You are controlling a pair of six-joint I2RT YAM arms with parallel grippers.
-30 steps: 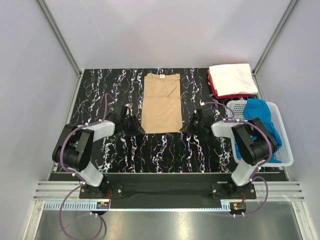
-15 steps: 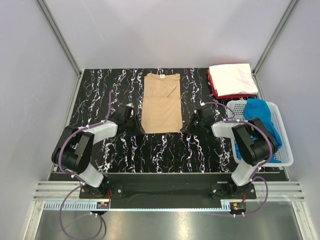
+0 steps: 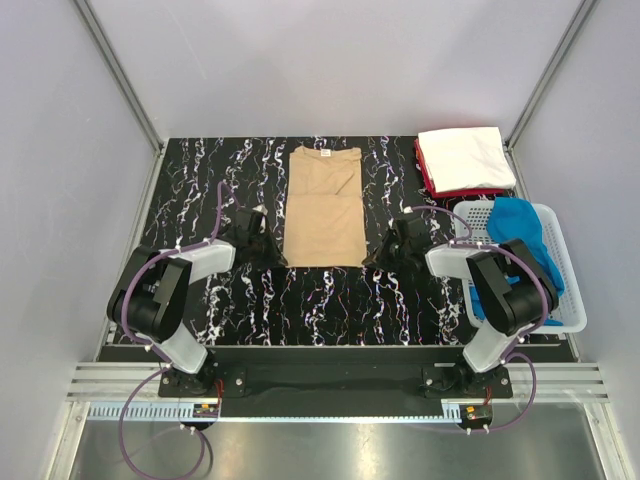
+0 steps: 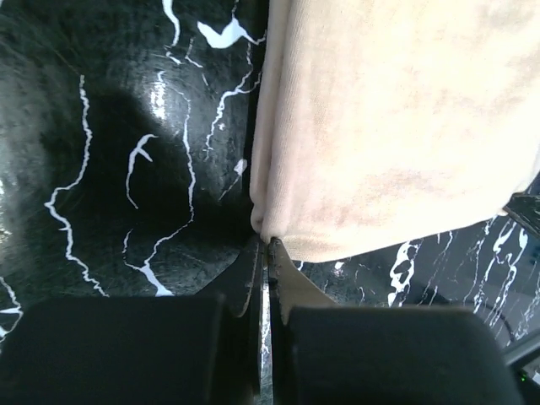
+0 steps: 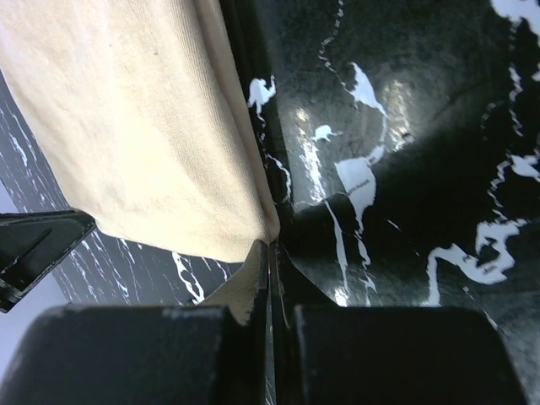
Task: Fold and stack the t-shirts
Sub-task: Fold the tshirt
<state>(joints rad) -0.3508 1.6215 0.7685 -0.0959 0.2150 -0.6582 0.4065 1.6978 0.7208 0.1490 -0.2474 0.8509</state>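
The tan t-shirt (image 3: 322, 205) lies flat on the black marbled table (image 3: 200, 190), folded into a long strip with its collar at the far end. My left gripper (image 3: 280, 258) is shut on the shirt's near left corner; in the left wrist view the tips (image 4: 267, 243) pinch the hem of the tan cloth (image 4: 396, 126). At the near right corner my right gripper (image 3: 368, 260) is shut too, its tips (image 5: 272, 245) meeting on the edge of the tan cloth (image 5: 143, 126). A folded white t-shirt (image 3: 460, 155) rests on a red one (image 3: 470, 191) at the back right. The blue t-shirt (image 3: 520, 235) is crumpled in the basket.
A white mesh basket (image 3: 572, 290) stands at the table's right edge, close beside my right arm. Grey walls with metal frame posts close off the table's left, back and right sides.
My left gripper moved in a little toward the shirt's near left corner and closed on it. The right gripper stayed shut at the near right corner.
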